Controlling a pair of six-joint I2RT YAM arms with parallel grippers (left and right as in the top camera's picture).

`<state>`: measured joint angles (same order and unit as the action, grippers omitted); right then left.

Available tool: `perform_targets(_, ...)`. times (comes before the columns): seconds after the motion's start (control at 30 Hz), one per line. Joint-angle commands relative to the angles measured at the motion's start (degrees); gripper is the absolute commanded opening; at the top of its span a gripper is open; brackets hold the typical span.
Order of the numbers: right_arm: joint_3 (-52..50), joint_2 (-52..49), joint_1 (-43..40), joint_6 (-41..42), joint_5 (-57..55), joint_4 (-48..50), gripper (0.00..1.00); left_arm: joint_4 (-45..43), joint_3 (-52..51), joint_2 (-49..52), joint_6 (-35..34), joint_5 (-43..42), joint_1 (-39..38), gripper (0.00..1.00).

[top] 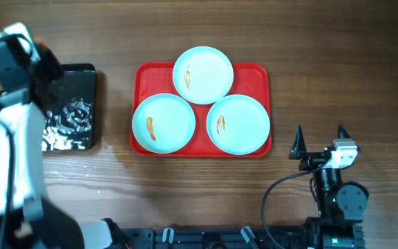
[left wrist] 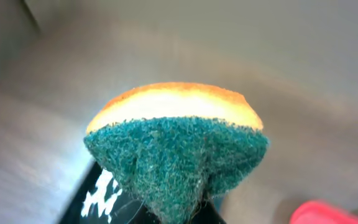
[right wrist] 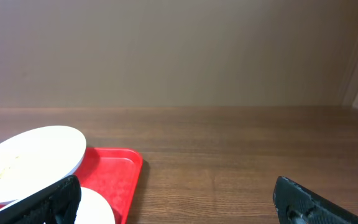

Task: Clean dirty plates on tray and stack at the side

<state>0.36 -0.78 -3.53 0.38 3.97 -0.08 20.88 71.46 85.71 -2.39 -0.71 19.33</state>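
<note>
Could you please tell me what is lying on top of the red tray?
Three smeared plates: the back plate rests on the rims of the left plate and right plate. The tray shows only at its edges; whatever lies under the plates is covered.

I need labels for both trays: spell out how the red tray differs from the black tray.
The red tray is larger than the black tray. The red tray carries three smeared plates; the black tray carries none, only white patches. The red tray lies wider than deep, the black tray deeper than wide. Both are rectangular with rounded corners.
</note>
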Motion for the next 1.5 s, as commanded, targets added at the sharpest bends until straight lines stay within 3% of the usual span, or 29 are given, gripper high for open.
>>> perform_targets(0.0,-0.1,0.5,-0.2,1.1,-0.8,0.1,1.0,1.2,-2.1,2.4,1.9,0.8,0.3,0.04)
perform_targets(0.17,-0.1,0.5,-0.2,1.1,-0.8,0.1,1.0,1.4,-5.2,10.5,3.7,0.7,1.1,0.04)
perform_targets(0.53,-0.1,0.5,-0.2,1.1,-0.8,0.1,1.0,3.3,0.6,-2.4,3.3,1.1,-0.5,0.04)
perform_targets(0.77,-0.1,0.5,-0.2,1.1,-0.8,0.1,1.0,2.9,-6.0,8.6,3.5,3.7,2.2,0.04)
perform_targets(1.0,-0.1,0.5,-0.2,1.1,-0.8,0.1,1.0,5.6,4.5,-3.3,3.4,-2.1,-1.2,0.04)
perform_targets(1.2,-0.1,0.5,-0.2,1.1,-0.8,0.1,1.0,6.5,5.6,-13.2,3.2,-2.0,-3.1,0.04)
perform_targets(1.37,-0.1,0.5,-0.2,1.1,-0.8,0.1,1.0,14.4,5.0,-10.9,3.1,-2.1,-2.8,0.04)
perform_targets(1.47,-0.1,0.5,-0.2,1.1,-0.8,0.1,1.0,16.3,4.1,-5.9,-3.9,-4.0,-3.0,0.04)
